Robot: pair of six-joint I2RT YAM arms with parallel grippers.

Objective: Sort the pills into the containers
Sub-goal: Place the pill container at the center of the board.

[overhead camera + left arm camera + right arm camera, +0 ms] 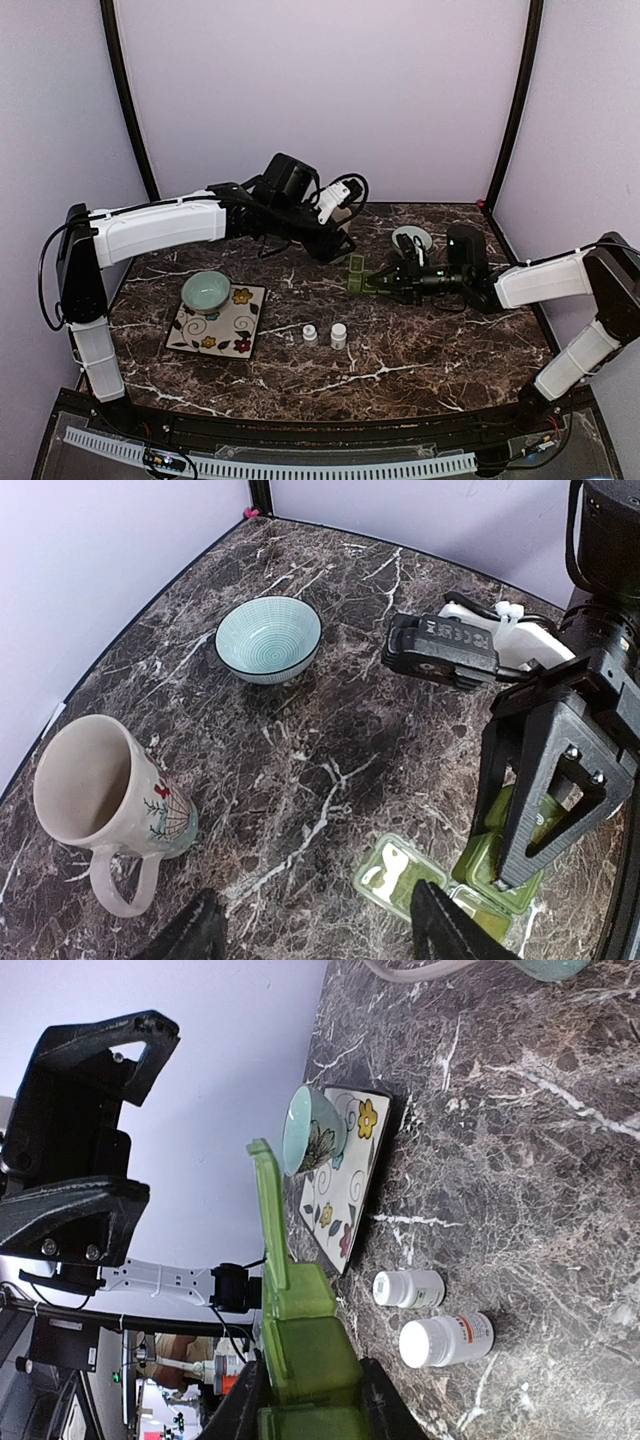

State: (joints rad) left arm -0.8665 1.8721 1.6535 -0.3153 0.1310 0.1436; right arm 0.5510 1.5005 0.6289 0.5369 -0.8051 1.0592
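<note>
Left arm [160,228]: white shell links, black joints, black upright at the base. A black cable [355,183] loops at the wrist, beside a white camera bracket [335,198]. Right arm [540,280]: matching white shells, black joints. Its fingers [515,810]: black open triangular frames, silver screw heads.

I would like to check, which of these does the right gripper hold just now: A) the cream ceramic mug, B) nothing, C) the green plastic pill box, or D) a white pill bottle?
C: the right gripper is closed on the green plastic pill box, which sits between its fingers in the right wrist view with one lid raised.
</note>
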